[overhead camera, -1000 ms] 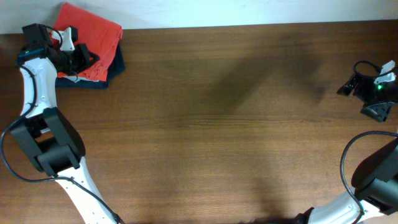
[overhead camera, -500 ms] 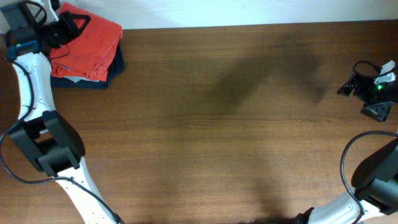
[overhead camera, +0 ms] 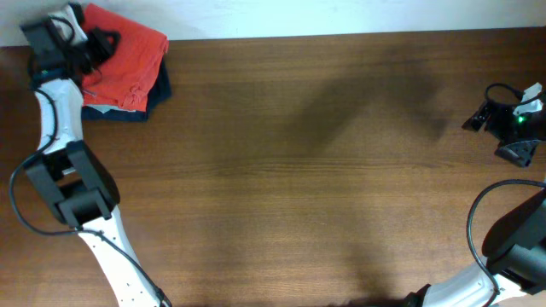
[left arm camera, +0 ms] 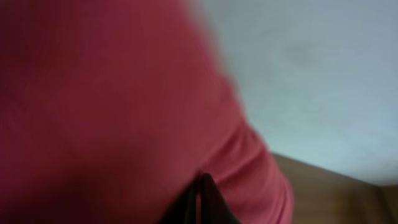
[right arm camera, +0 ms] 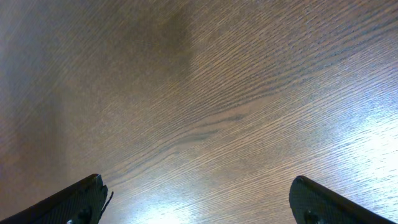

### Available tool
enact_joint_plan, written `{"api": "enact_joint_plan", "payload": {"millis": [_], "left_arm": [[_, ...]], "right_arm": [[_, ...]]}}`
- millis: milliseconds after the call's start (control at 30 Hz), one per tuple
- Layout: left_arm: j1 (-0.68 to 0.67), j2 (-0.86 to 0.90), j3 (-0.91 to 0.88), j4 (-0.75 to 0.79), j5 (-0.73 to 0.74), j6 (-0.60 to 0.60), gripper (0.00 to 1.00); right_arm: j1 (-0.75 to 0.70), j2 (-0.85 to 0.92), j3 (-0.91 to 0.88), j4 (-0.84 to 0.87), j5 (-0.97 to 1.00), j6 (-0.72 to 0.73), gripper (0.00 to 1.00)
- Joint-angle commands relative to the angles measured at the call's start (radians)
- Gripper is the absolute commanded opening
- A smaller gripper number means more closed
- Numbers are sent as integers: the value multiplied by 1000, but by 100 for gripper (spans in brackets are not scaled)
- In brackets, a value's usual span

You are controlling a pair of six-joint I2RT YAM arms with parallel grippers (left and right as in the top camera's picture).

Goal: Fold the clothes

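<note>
Shirt (overhead camera: 128, 51): folded and stacked

Left jaws: together, tips against red cloth; whether they pinch it cannot be told. Right jaws: wide apart over the desk (overhead camera: 299, 170), well apart from the pile. The shirt lies folded on a navy garment (overhead camera: 160, 89) at the desk's far left corner. Folding appears complete; arm withdrawal remains. The packet is near-square and slightly skewed, so its long axis is indeterminate.

Left gripper (overhead camera: 107, 40) shifted from shirt (overhead camera: 136, 55) front to back edge.

The orange-red T-shirt (overhead camera: 132, 53) lies folded at the table's (overhead camera: 299, 170) far left corner, atop a navy garment (overhead camera: 160, 87).
</note>
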Motion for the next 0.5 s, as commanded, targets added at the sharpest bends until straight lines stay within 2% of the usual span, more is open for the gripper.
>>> {"api": "enact_joint_plan", "payload": {"millis": [0, 200, 367, 467], "left_arm": [[7, 69, 5, -4, -21, -13, 6], [13, 50, 37, 70, 122, -31, 10], [24, -19, 109, 70, 155, -86, 12], [26, -82, 136, 65, 172, -108, 18]], "right_arm": [[-1, -1, 4, 2, 9, 2, 99], [-1, -1, 4, 2, 9, 2, 99], [-1, -1, 4, 2, 9, 2, 99], [-1, -1, 4, 2, 9, 2, 99]]}}
